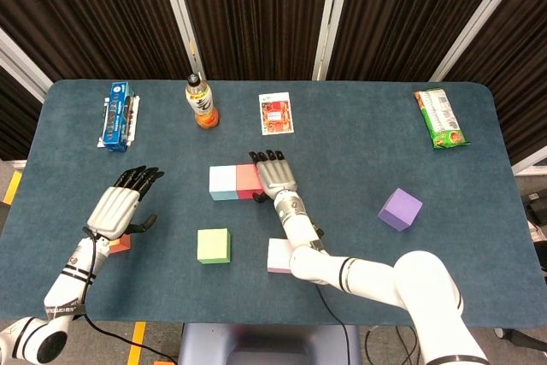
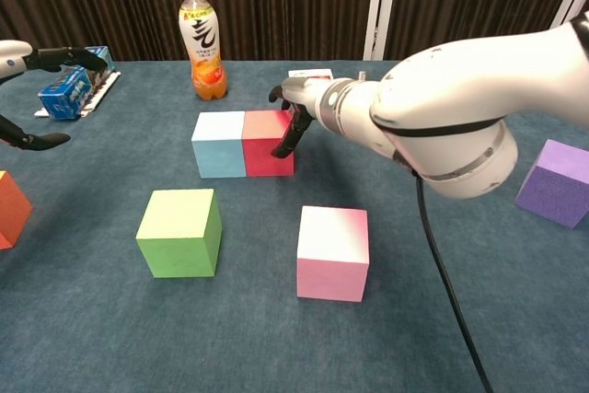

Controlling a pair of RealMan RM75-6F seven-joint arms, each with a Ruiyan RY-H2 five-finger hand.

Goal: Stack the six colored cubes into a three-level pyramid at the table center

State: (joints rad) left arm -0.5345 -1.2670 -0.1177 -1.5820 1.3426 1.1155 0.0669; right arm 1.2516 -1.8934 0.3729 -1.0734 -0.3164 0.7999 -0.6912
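Red cube (image 2: 268, 143) touching right hand (image 1: 275, 176) fingertips, hand unclenched, blue cube (image 2: 219, 144) adjoining

Six cubes sit on the table (image 1: 359, 138), one of each colour: a light blue cube (image 1: 222, 182), a red cube (image 1: 247, 180), a green cube (image 1: 213, 245), a pink cube (image 1: 279, 256), a purple cube (image 1: 400, 208) and an orange cube (image 1: 119, 244). There is one drink bottle (image 1: 201, 102), one blue packet (image 1: 116, 114), one green snack bag (image 1: 441, 118) and one small card (image 1: 274, 113).
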